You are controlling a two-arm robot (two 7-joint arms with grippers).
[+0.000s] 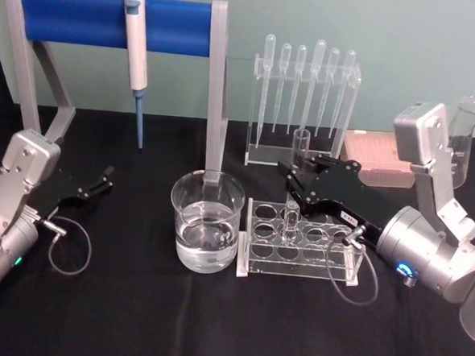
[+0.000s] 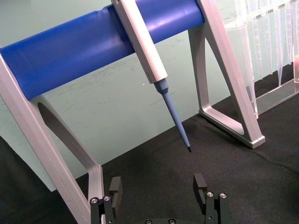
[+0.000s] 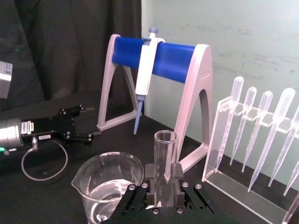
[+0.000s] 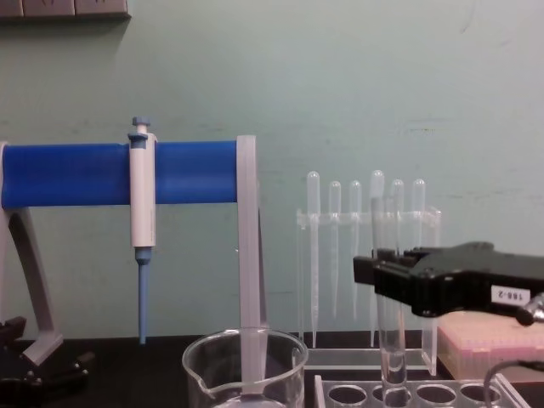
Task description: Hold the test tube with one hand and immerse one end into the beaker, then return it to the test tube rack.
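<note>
The test tube (image 1: 299, 153) stands upright with its lower end inside a hole of the clear rack (image 1: 321, 260). My right gripper (image 1: 295, 185) is shut on the test tube at mid-height, reaching in from the right. The right wrist view shows the tube (image 3: 165, 149) rising between the black fingers (image 3: 152, 173), and the chest view shows the tube (image 4: 391, 348) dropping from the gripper (image 4: 384, 276) into the rack (image 4: 425, 395). The beaker (image 1: 205, 236), partly filled with water, stands just left of the rack. My left gripper (image 1: 103, 179) rests open at the left of the table, far from both.
A white-and-blue pipettor (image 1: 135, 55) hangs on a blue-barred stand (image 1: 78, 19) at the back left. Behind the rack is a clear holder of plastic pipettes (image 1: 305, 101). A pink tip box (image 1: 376, 154) and another glass vessel (image 1: 464, 143) stand at the back right.
</note>
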